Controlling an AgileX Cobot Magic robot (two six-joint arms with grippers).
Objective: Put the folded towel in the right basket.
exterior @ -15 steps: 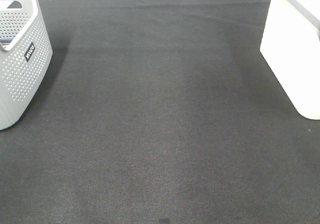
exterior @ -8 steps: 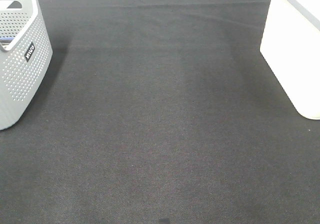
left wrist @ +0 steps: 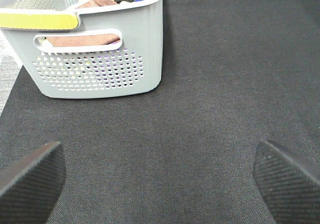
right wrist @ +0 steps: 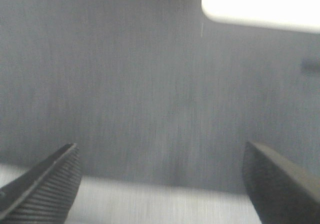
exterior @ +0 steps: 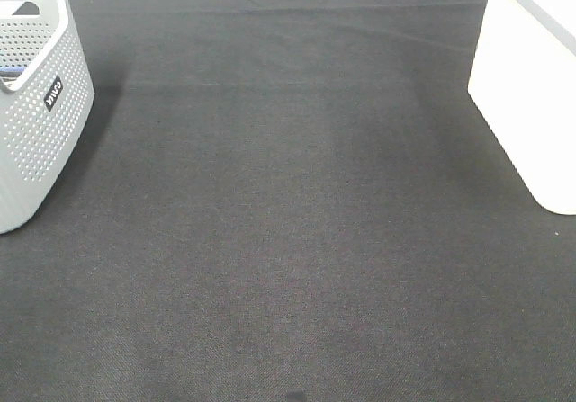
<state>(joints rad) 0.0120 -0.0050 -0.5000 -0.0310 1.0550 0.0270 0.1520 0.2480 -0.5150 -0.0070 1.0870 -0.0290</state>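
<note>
Hovering: left tool (left wrist: pixel 160 176), right tool (right wrist: pixel 160 179) spread, empty | perforated grey basket (left wrist: pixel 100 58) | woven mat (exterior: pixel 288 222)

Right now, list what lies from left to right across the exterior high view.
grey perforated basket → dark mat → white basket

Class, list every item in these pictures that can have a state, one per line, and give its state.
Grey perforated basket: upright on the dark mat, holding brownish cloth, a blue item and a black item.
White basket: upright at the mat's right edge; its inside is out of view.
Left gripper: open, empty, above bare mat.
Right gripper: open, empty, above bare mat.
Dark mat: flat, nothing lying between the baskets.
</note>
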